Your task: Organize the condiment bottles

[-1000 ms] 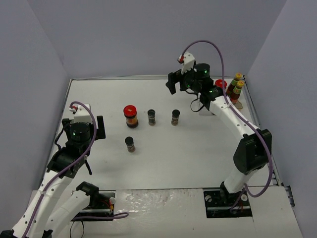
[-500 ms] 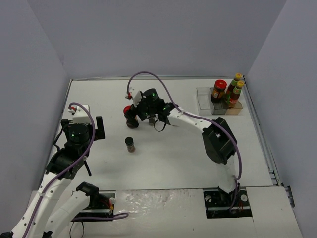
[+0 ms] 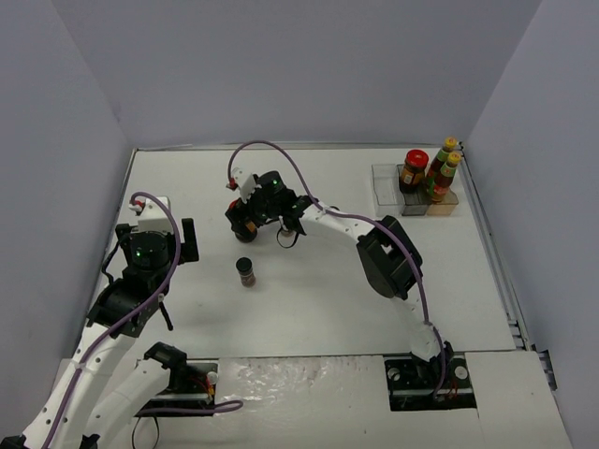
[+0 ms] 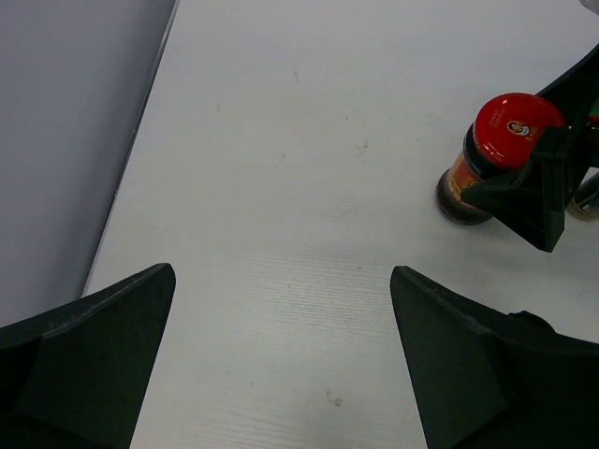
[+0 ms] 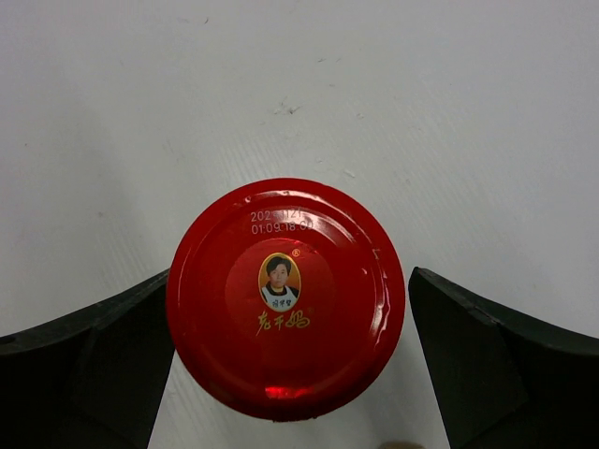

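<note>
Right gripper point(image 5: 289, 281) hangs spread wide over a squat red-lidded jar point(image 5: 285, 297), one finger on either side of its lid; we cannot tell whether they touch it. That jar stands upright on the white table point(image 3: 318, 290), left of centre. Left gripper point(image 4: 281, 360) is also spread wide, holding nothing. At the far right, the three-compartment tray point(image 3: 384, 183) holds a second red-lidded jar point(image 3: 413, 171) and two yellow-capped sauce bottles point(image 3: 447, 173). We see one tiny black-capped jar point(image 3: 245, 271) standing alone.

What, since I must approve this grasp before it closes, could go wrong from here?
1. The red-lidded jar nearly fills the open right hand, with little room on either side; a slightly off-centre close might shove or tip it.
2. What looks like a small dark jar stands close behind that hand, half hidden; the arm could knock it while lifting away.
</note>
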Controlling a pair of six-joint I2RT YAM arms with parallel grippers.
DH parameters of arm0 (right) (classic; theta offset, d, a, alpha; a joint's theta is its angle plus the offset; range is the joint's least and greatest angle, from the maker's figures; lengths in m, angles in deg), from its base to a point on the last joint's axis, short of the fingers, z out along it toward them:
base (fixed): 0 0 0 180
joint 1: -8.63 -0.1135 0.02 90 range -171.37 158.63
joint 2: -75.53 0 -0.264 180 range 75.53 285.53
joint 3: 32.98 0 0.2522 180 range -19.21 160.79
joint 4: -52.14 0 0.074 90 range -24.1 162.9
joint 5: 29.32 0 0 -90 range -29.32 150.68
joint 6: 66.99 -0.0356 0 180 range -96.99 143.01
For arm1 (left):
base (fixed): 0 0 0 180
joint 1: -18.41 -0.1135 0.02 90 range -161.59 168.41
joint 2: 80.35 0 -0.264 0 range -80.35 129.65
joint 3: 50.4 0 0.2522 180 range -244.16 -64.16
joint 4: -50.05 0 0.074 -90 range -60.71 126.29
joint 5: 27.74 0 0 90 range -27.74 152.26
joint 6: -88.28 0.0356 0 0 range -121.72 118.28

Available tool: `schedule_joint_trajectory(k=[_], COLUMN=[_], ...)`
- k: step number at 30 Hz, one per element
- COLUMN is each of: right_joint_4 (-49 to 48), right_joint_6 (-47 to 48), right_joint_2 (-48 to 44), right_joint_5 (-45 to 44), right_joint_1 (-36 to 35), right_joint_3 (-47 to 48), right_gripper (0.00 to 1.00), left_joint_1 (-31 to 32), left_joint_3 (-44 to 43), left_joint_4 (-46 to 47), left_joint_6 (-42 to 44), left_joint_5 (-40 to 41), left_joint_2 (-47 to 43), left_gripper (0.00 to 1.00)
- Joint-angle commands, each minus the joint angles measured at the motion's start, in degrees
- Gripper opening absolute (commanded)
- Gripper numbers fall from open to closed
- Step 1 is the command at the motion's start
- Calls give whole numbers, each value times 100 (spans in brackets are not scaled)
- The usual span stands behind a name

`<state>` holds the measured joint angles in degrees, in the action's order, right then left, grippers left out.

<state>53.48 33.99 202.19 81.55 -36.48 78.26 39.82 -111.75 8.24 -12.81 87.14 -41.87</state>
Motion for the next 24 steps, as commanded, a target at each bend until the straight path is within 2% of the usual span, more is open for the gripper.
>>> schedule_joint_trajectory(k=[1,6,9,10,12,16,18,19,20,24], right_joint_4=[-576,-634,-686,-705,-753,-821,-855,-865,-874,-879], right_joint_6=[-108,-206,-219,-220,-225,-178,-144,-140,-121,-96], right_joint_2=[57,183,191,179,116,-109,-327,-352,-566,-1140], right_joint_5=[-15,40,42,48,23,-74,-129,-135,-179,-372], right_joint_1=[-34,-43,-43,-43,-43,-41,-35,-34,-34,66], right_joint_3=[327,443,437,421,410,387,387,387,399,413], right_gripper=[98,89,81,76,58,28,9,4,1,0], left_joint_1=[-23,-23,-31,-31,-23,-23,-23,-23,-23,-25], left_joint_3=[-127,-127,-127,-127,-127,-127,-127,-127,-127,-127], left_joint_4=[318,318,318,318,318,318,318,318,318,309], left_joint_6=[46,46,46,46,46,46,46,46,46,46], left_joint_5=[39,34,34,33,28,27,33,34,34,19], left_joint_2=[41,54,53,46,46,36,29,28,28,13], left_gripper=[97,97,97,97,97,97,97,97,97,97])
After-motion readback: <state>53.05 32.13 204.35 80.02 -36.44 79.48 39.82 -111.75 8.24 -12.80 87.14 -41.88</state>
